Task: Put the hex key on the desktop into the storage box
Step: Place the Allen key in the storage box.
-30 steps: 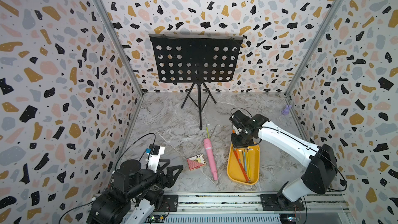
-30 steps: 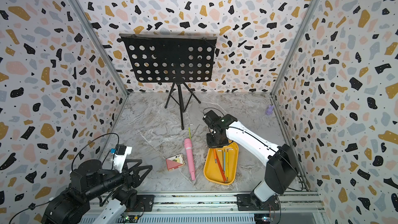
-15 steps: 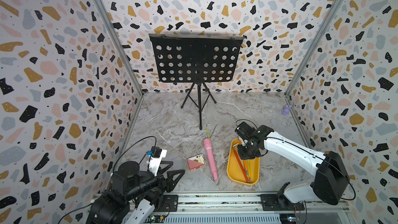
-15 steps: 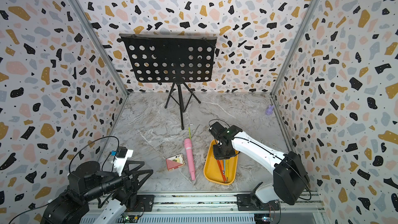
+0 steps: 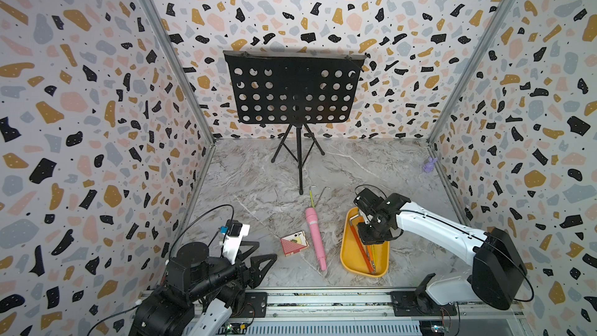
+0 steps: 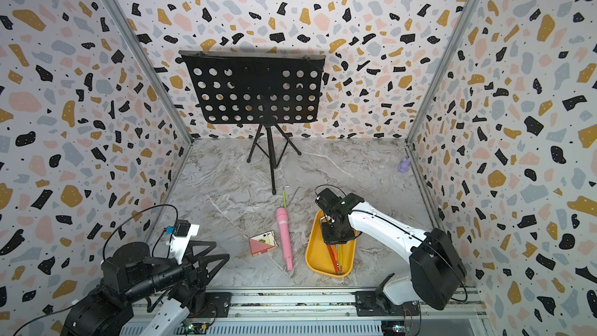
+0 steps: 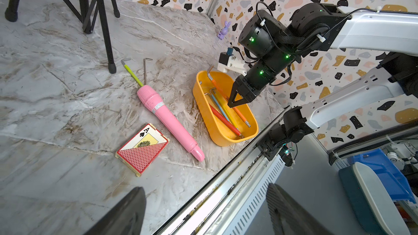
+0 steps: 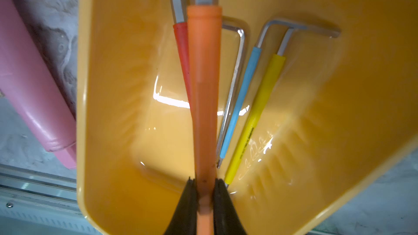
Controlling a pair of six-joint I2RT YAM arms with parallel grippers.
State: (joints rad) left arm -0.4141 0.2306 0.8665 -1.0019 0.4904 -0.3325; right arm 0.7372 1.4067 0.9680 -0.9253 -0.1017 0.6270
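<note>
Right arm's down over the yellow tray now, near the front rail on the marble desktop. The right gripper is clamped tight on an orange-sleeved hex key; you can see both black fingers squeezing the sleeve. From the left wrist view that key slants across the tray, with its bent end up by the far rim and its long end low inside. Whether it touches the bottom, I can't tell.

Already lying in the tray are a red one, a blue one, a yellow one and a bare steel one.

Two keys are out on the desktop: a green-sleeved one and a bare one, just beyond the pink stick. A red card box sits beside the stick.

The left gripper hangs back by the rail, fingers spread wide, holding nothing.
</note>
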